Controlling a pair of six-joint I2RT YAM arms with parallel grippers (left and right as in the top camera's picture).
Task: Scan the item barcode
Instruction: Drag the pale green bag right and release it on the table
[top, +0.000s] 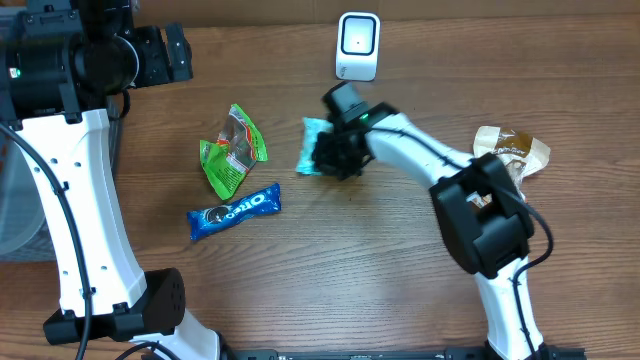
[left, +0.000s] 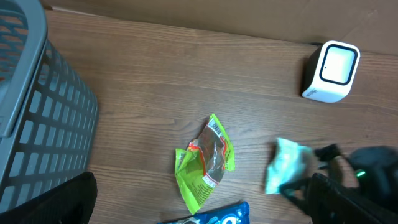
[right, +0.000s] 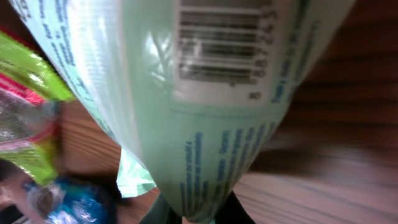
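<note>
Mint-green packet (top: 312, 148): pinched at one end in right pincer (top: 340, 155), jaws shut tight on the film. Position: near the scanner (top: 357, 46), on its robot-facing side, slightly left. Probably still on the bench (top: 390, 270); not certain from overhead.

Barcode (right: 217, 43) on a white panel, turned toward the right wrist camera, flat and readable there, some glare on the film. End grip likely chosen to keep fingers off the code. Sensible. Code facing relative to the scanner window: cannot tell.

Judged step: grasp done, letting go of the packet next. Scanning likely still needs wrist rotation to face the code at the window, then a short move closer. Risks: limp film folding over the code, glare, slip from the thin end grip.

Left pincer (top: 168, 55): spread wide, holding nothing, parked well left of the scanner. Out of the way, probably just supplying a side view.

Other items, none between packet and scanner:
- green wrapper (top: 233, 150): left of the scanner, beyond the packet
- Oreo pack (top: 235, 210): same side, farther from the scanner, nearer the robot
- brown wrapper (top: 512, 150): well right of the scanner
- grey basket (left: 37, 124): far left of the scanner, at the bench edge
</note>
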